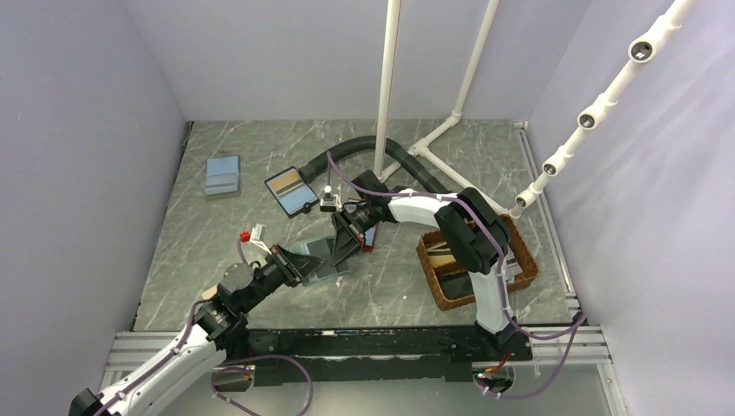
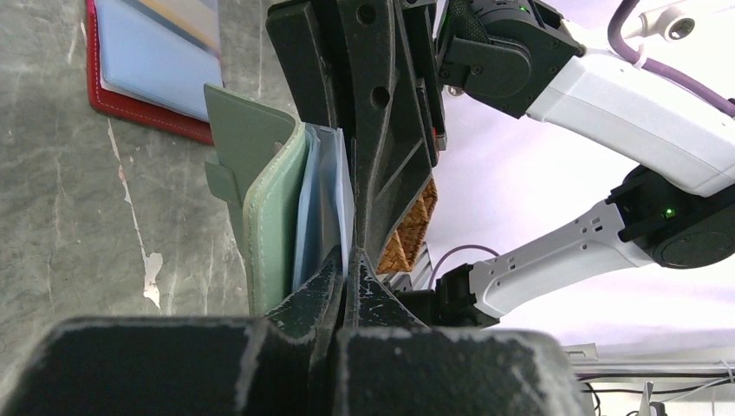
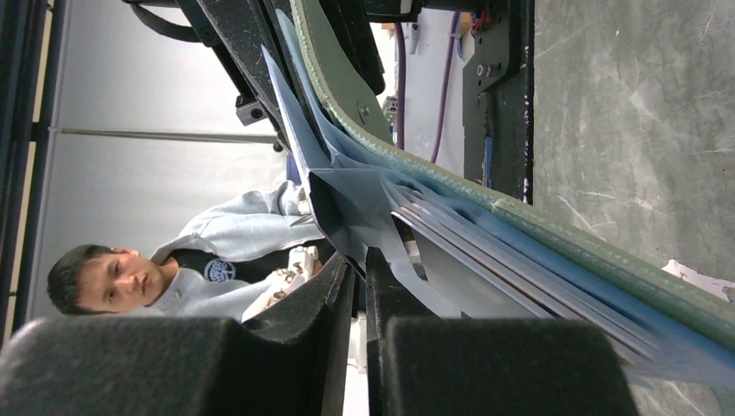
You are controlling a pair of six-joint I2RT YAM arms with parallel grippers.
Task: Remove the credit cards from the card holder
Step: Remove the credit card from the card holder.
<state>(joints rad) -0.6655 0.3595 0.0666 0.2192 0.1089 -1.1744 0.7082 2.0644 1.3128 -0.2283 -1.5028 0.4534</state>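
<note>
The only marking in view is a round pale emblem (image 3: pixel 217 270) on the dark shirt under the open grey sweatshirt of a person (image 3: pixel 113 277) seen in the right wrist view; its lettering is too small to read. The card holder (image 1: pixel 322 260) is at mid-table between the two arms, and its green cover stands open. The credit cards (image 3: pixel 485 260) show as layered pale edges inside it. The left gripper (image 2: pixel 345 269) is clenched on the holder's pale inner leaf. The right gripper (image 3: pixel 357 260) has its jaws a narrow slit apart at a pale leaf edge; whether they pinch it cannot be told. Around it lie a black-edged holder (image 1: pixel 291 191), a pale blue stack (image 1: pixel 223 176) and a wicker basket (image 1: pixel 451 303). A black hose (image 1: pixel 347 149) curves beside white pipes (image 1: pixel 387 87). The left wrist view shows a red-edged holder (image 2: pixel 147 78) flat on the table (image 1: pixel 217 260). In the overhead view the right arm largely hides it.
</note>
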